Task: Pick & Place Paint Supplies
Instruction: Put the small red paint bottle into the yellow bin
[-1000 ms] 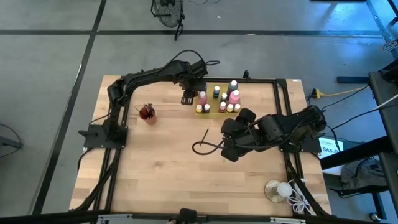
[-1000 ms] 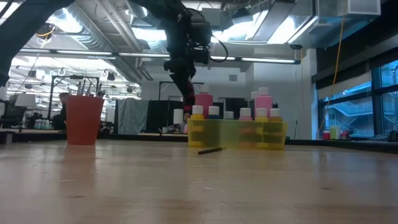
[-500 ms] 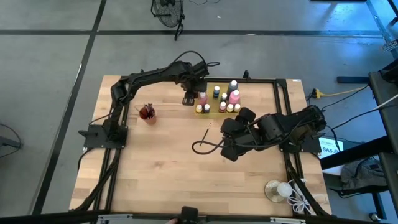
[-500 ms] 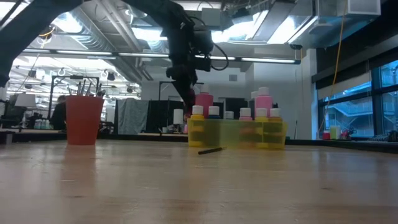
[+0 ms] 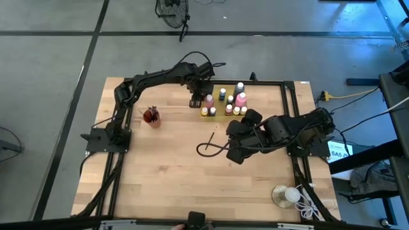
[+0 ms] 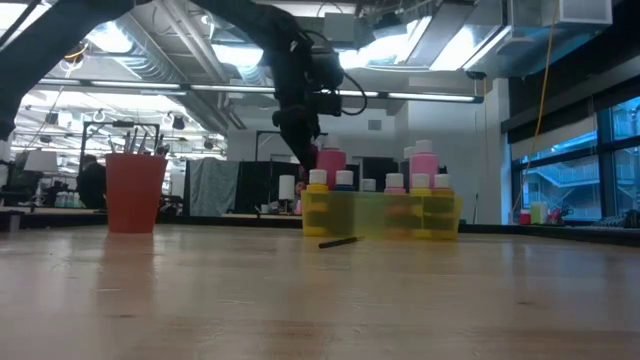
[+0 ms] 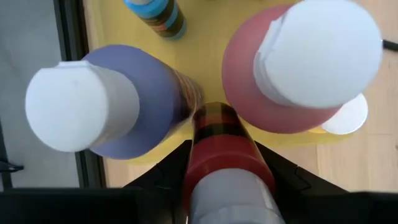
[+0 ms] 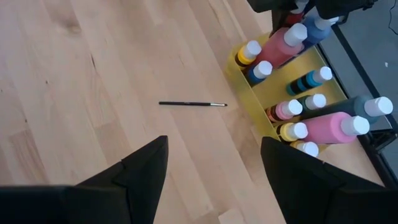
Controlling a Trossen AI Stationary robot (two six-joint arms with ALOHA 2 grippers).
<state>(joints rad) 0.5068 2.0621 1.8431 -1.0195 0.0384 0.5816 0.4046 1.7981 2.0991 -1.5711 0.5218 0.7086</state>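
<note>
Change: left gripper has been shifted slightly toward the yellow tray since a second ago | Left gripper: clamped on a small red bottle, held between purple bottle and pink bottle | Right gripper: jaws spread, empty, mid-table | Paintbrush: lying loose beside the tray | Red cup: well apart.

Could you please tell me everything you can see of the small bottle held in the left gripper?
The small red bottle has a pale cap nearest the wrist camera, a red body and a dark, striped label band. The left gripper is shut on it, a dark finger on either side. It hangs over the yellow tray, between a taller purple bottle and a taller pink bottle.
</note>
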